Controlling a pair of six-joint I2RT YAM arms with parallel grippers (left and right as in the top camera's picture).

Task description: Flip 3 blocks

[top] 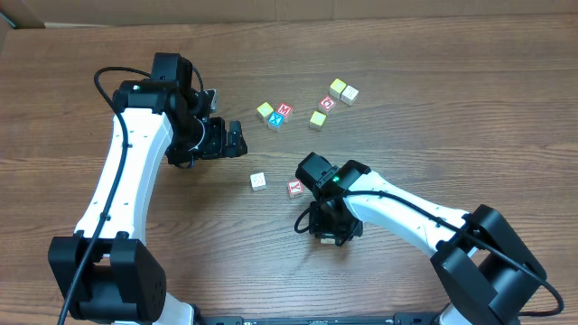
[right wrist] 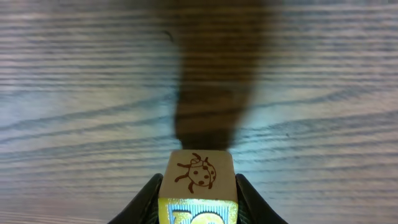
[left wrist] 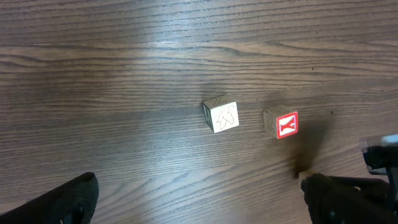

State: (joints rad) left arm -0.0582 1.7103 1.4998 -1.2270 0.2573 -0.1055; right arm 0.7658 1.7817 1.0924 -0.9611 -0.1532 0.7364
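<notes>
My right gripper [right wrist: 199, 202] is shut on a small wooden block [right wrist: 199, 173], held just above the table. The block shows a cream face with a ladybug drawing and a yellow face nearer the camera. In the overhead view the right gripper [top: 327, 227] hides this block. A cream-faced block [top: 258, 181] [left wrist: 221, 116] and a red-letter block [top: 294, 188] [left wrist: 281, 124] rest on the table, a small gap between them. My left gripper [top: 237, 140] [left wrist: 202, 208] hovers open to the upper left of these two, with nothing between its fingers.
Farther back, a yellow cube [top: 265, 110] sits with the red M cube [top: 284, 110] and blue X cube [top: 275, 121]. To their right lie a red-O cube [top: 327, 103], a yellow cube [top: 318, 119] and a yellow and cream pair [top: 343, 90].
</notes>
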